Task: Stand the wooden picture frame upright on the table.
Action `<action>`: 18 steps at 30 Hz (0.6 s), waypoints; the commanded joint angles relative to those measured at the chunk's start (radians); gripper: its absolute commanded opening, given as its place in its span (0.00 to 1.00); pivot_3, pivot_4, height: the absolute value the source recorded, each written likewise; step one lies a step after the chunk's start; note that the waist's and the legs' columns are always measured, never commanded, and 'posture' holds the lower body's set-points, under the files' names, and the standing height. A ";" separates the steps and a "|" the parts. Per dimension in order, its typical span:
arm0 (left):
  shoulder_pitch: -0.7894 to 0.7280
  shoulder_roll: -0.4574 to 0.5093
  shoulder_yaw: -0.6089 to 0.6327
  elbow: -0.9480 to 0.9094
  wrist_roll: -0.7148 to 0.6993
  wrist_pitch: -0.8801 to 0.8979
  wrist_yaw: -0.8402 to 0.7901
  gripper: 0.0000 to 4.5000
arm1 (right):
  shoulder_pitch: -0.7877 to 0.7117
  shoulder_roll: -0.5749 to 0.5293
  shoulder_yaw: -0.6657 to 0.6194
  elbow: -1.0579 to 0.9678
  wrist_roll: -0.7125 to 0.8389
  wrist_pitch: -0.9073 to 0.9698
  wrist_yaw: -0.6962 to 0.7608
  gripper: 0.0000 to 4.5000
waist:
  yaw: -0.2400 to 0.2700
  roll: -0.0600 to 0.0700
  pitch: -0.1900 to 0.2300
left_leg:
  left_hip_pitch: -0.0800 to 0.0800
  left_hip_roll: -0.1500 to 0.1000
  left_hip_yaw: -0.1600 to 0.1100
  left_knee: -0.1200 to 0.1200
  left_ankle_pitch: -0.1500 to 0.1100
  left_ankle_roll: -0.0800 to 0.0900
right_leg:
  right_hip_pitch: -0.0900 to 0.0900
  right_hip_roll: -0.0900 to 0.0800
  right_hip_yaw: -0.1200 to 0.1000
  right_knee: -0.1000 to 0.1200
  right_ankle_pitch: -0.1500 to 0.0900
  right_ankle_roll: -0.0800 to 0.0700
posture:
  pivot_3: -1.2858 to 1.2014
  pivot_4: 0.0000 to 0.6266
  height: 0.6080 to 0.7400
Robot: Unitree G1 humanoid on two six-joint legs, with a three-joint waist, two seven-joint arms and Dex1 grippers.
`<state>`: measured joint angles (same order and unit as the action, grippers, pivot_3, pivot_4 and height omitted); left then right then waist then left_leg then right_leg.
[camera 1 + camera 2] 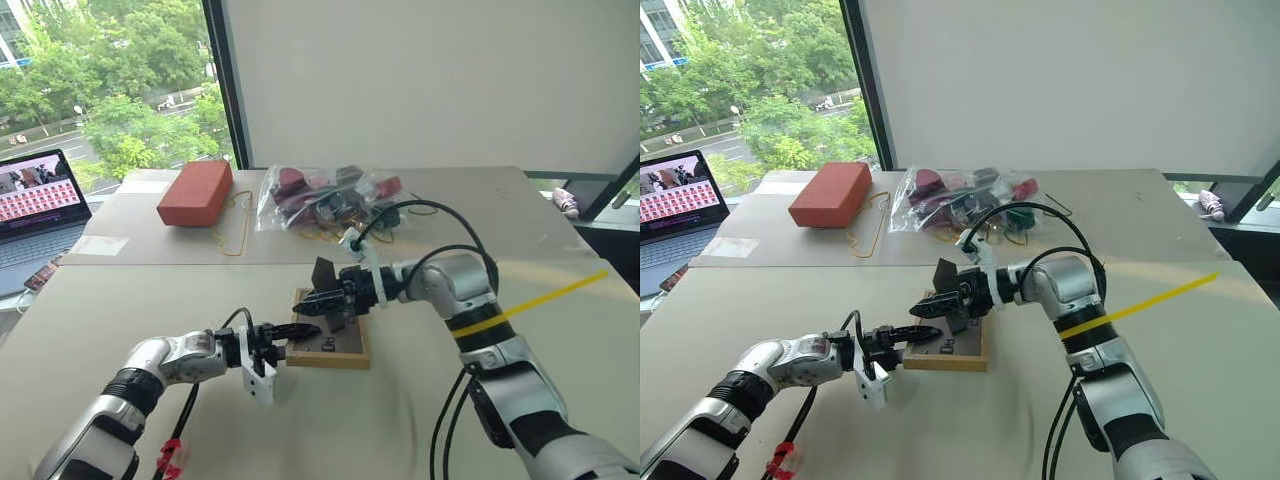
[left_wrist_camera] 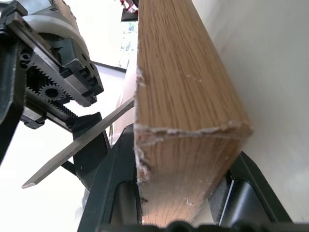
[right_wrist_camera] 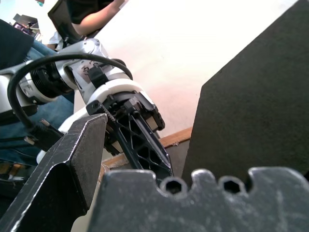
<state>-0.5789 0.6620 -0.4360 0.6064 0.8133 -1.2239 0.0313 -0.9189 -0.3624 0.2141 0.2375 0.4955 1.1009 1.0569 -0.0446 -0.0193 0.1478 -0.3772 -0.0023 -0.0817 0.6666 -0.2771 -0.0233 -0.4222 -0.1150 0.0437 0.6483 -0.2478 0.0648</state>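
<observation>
The left gripper point(image 1: 290, 338) pinches the near left edge of the small light-wood picture frame point(image 1: 345, 350), which lies back-up on the pale beige table point(image 1: 330, 430). Above the frame, the right gripper point(image 1: 322, 300) hangs with its fingers spread wide beside the raised dark flap stand point(image 1: 324, 272). Farther back lie a clear plastic bag of dark red pieces point(image 1: 325, 195), a brick-red block point(image 1: 195, 192) and, well left, an open laptop point(image 1: 40, 190).

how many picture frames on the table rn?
1. The wooden picture frame lies back-up near the middle of the table, between both grippers. The clear bag of items further back might hide others; cannot tell.
</observation>
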 commanded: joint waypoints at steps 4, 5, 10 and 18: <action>0.019 -0.002 -0.037 0.037 -0.008 0.014 -0.045 0.27 | 0.030 -0.091 -0.004 -0.023 -0.053 -0.064 -0.032 0.98 | 0.000 0.000 0.000 | 0.001 0.000 0.000 0.000 0.000 0.000 | 0.001 0.000 0.000 0.000 0.000 -0.001 | 0.52 0.24 1.00; 0.018 -0.002 -0.037 0.038 -0.010 0.015 -0.046 0.27 | 0.036 -0.110 -0.004 -0.012 -0.065 -0.077 -0.032 0.98 | 0.000 0.000 0.000 | 0.001 0.000 0.000 0.000 0.000 0.000 | 0.001 0.000 0.000 0.000 0.001 -0.001 | 0.52 0.24 1.00; 0.024 0.002 -0.033 0.036 -0.028 0.020 -0.056 0.27 | 0.104 -0.264 -0.086 -0.047 -0.083 -0.154 -0.008 0.98 | 0.002 0.000 0.000 | 0.000 0.000 0.001 0.001 0.000 0.000 | 0.001 0.000 0.000 -0.001 0.001 -0.001 | 0.52 0.24 1.00; 0.040 0.017 -0.025 0.026 -0.042 0.022 -0.066 0.27 | 0.594 -0.564 -0.047 -0.409 -0.481 -1.089 -0.058 0.98 | 0.001 0.001 0.000 | 0.000 0.000 0.002 0.001 0.000 0.001 | 0.001 0.000 0.000 -0.002 0.000 -0.001 | 0.52 0.24 1.00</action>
<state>-0.5680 0.6681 -0.4363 0.6038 0.7593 -1.2160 -0.0053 -0.4148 -0.8857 0.1179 -0.0453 0.1864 0.3635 1.0526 -0.0440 -0.0186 0.1474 -0.3769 -0.0017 -0.0797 0.6673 -0.2774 -0.0227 -0.4211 -0.1151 0.0437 0.6461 -0.2475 0.0642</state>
